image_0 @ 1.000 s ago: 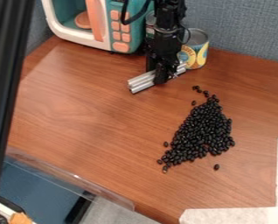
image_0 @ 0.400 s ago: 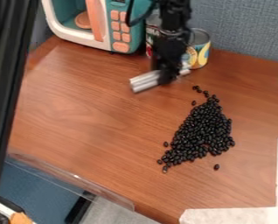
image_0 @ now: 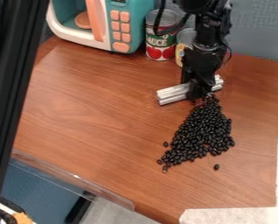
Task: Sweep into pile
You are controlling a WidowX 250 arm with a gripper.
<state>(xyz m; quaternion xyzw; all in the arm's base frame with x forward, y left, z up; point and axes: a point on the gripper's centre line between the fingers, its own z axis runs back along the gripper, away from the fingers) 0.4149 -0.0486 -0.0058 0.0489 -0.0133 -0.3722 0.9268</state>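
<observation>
Camera view: fingers clenched around the silver bar, now nearer the black beans than before.

Grey-blue fabric partition behind brown wood-grain tabletop

beans: glossy | bar: ridged metal | tabletop: smooth wood | partition: cloth

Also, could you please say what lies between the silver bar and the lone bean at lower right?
The dark bean pile, then a strip of bare table before the lone bean, in the camera view.
</observation>
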